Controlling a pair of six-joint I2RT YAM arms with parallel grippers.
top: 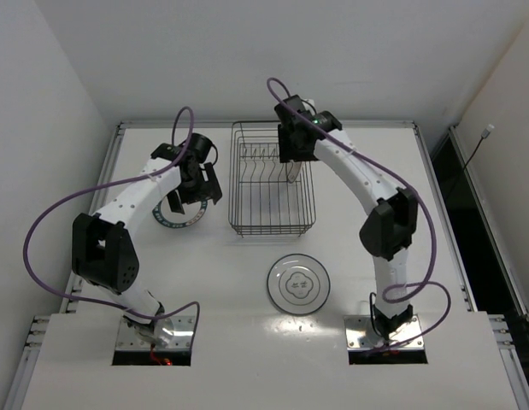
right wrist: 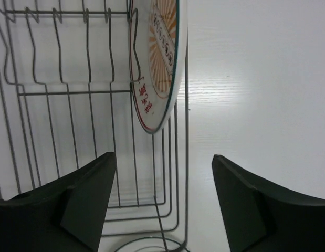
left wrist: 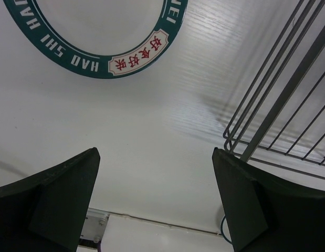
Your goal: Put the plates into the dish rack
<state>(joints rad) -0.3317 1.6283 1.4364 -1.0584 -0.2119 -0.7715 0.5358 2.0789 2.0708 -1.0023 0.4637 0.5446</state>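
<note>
Nearest, overhead view: left arm base [top: 153,329] and right arm base [top: 388,330] at the near edge of the table [top: 230,282]. Beyond them the white plate [top: 298,284] lies flat, just near of the dish rack [top: 272,231] and apart from it. Left of the rack, the teal-rimmed plate [top: 172,217] lies flat, partly hidden by the left gripper [top: 200,190] above it. Over the rack's far right part sits the right gripper [top: 291,162]; its jaws are unreadable from up here.

Left wrist view: left gripper [left wrist: 156,157] spread wide, nothing between the fingers, bare table below. Lettered band of the teal-rimmed plate [left wrist: 99,65] lies beyond the fingertips. Dish rack corner wires [left wrist: 278,100] off to one side, apart from that plate.

Right wrist view: right gripper [right wrist: 163,157] released, fingers well apart, touching nothing. Orange plate [right wrist: 162,52] stands on edge inside the dish rack [right wrist: 57,92], against an upright tine [right wrist: 135,63] by the rack's side wall, clear of both fingers.
</note>
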